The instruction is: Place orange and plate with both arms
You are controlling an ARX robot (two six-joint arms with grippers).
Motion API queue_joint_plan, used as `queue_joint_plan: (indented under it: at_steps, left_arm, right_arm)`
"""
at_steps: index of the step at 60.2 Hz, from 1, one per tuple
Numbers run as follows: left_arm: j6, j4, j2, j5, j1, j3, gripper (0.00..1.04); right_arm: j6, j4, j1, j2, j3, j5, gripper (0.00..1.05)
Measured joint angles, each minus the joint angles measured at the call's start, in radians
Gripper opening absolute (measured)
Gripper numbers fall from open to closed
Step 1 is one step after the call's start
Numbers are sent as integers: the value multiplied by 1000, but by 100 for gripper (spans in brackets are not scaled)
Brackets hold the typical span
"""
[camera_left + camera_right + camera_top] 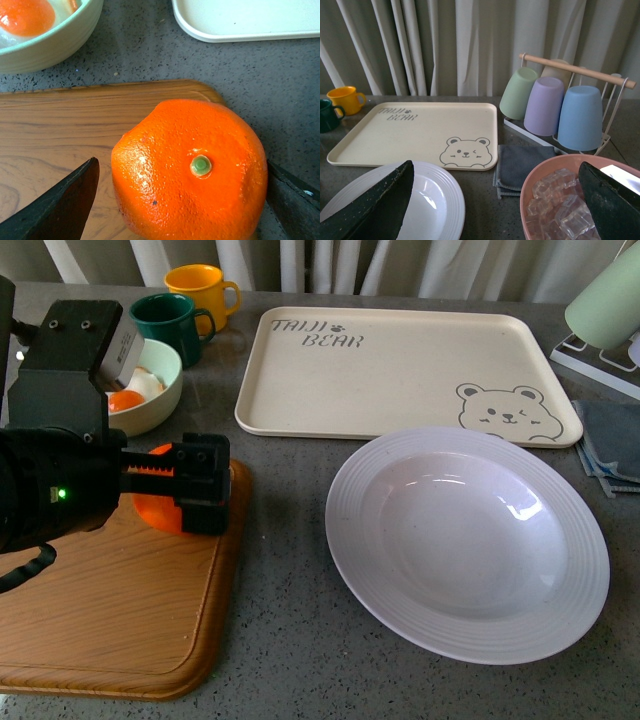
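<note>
- The left pincer (176, 202) stood spread, one finger on each side of the orange (200, 140). A sliver of board showed on one side. On the other side I could not tell if the finger touched the skin.
- The orange sat squarely between the fingers with its green stem spot facing up. It was nearly round, so it had no long axis to line up with. To my eye, closing the fingers straight in would have caught it across its widest part.
- It rested on the wooden cutting board (120, 610) by the worktop's left edge, close to the board's far right corner.
- The right pincer (492, 205) was spread wide with nothing between its fingers, over the right side of the worktop. This made it the nearer arm to the plate (345, 510), as the left was to the orange.
- The plate lay empty, right of centre toward the near edge, just in front of the cream bear tray (400, 370).
- A pale green bowl (165, 390) holding a fried egg stood just beyond the board, with two mugs (200, 290) behind it at the far edge.
- Near the right edge were a pink bowl of ice (560, 210), a grey cloth (520, 165) and a rack of upturned cups (560, 107).
- The worktop was speckled grey stone and looked hard and level, and curtains hung behind it.
</note>
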Motion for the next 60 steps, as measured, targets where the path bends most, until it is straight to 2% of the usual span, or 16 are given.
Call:
queue_joint_plan:
  at_steps: [17,27,37,47,60]
  left_arm:
    - [15,-3,12,-8,18,20,95]
    - [22,-5,4,-4,18,20,66]
    - [14,-31,-51,35,5,20,58]
    - [21,-56,-100,76,-55,41,58]
    - [92,-80,-34,137,-217,161,57]
  right_arm:
    - [0,0,0,0,0,0,96]
    - [0,0,0,0,0,0,96]
    - [0,0,0,0,0,0,96]
    - [0,0,0,0,0,0,96]
    - [0,0,0,0,0,0,96]
